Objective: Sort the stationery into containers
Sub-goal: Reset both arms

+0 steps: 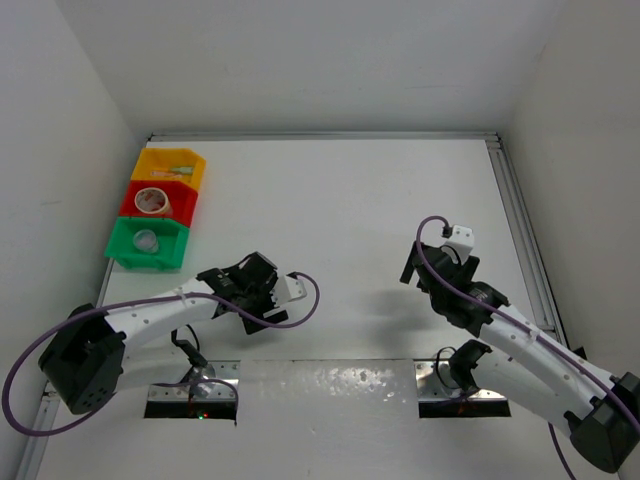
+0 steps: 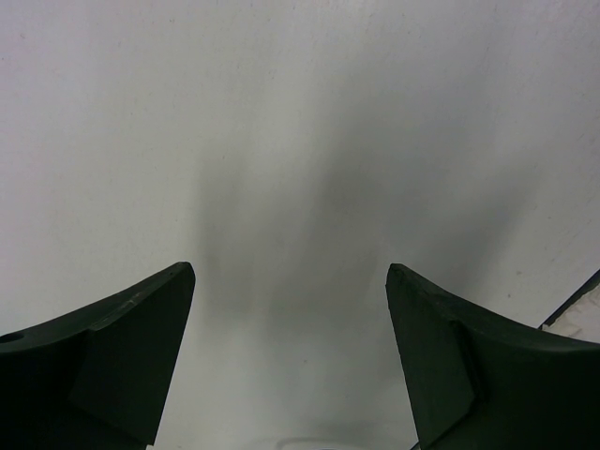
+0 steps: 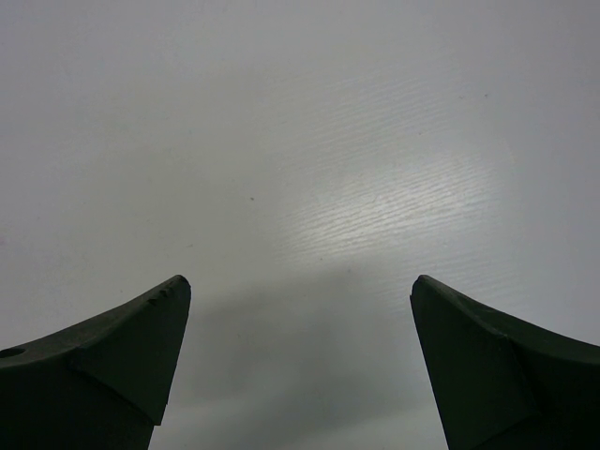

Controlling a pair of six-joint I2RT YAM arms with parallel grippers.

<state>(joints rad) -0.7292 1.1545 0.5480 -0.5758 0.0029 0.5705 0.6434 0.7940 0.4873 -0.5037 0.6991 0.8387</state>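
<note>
From above, three bins stand in a row at the far-left edge of the desk (image 1: 350, 200). The yellow-orange bin (image 1: 195, 162) holds thin sticks (image 1: 172, 173), the red bin (image 1: 188, 205) a tan tape roll (image 1: 153, 201), and the green bin (image 1: 140, 262) a pale ring (image 1: 147, 241).

The left hand (image 1: 238, 292) hangs near the bins, and the right hand (image 1: 435, 270) is well apart from them.

Left wrist: the dark fingers (image 2: 112, 356) are spread apart (nothing between them but desk).

Right wrist: the fingers (image 3: 103, 356) are spread wide over bare desk.
</note>
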